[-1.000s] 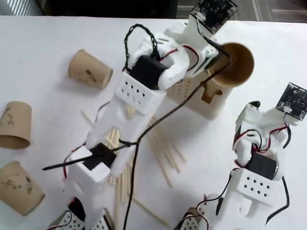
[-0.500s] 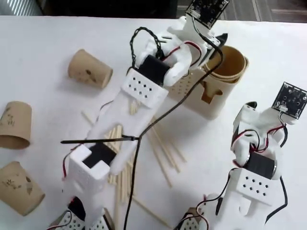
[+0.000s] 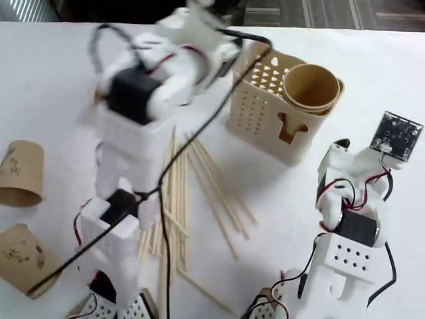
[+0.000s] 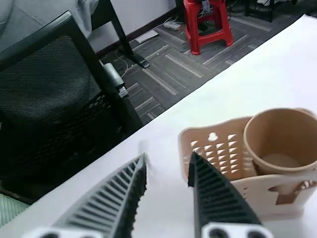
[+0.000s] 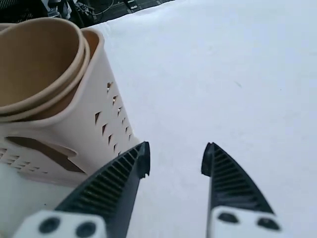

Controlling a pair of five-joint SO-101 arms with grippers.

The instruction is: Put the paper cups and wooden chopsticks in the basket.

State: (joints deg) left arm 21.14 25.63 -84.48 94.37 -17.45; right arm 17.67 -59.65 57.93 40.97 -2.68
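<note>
1. The left arm [image 3: 129, 126] stretched from the near edge toward the far side, with its wrist raised.
2. The left gripper [image 4: 167, 166] was empty, and its ribbed black jaws stood a little apart.
3. The right arm [image 3: 350, 226] stood folded and compact on the right.
4. The right gripper [image 5: 177, 153] was also empty, with its jaws spread wider.

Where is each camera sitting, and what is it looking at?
High view: fixed above the table, looking down on the left arm, right arm, basket, chopsticks and loose cups.
Left wrist view: on the left wrist, facing the basket and floor beyond, past the open left gripper.
Right wrist view: on the right wrist, facing the table beside the basket, past the open right gripper.
Shared: all three show the basket holding nested cups.
</note>
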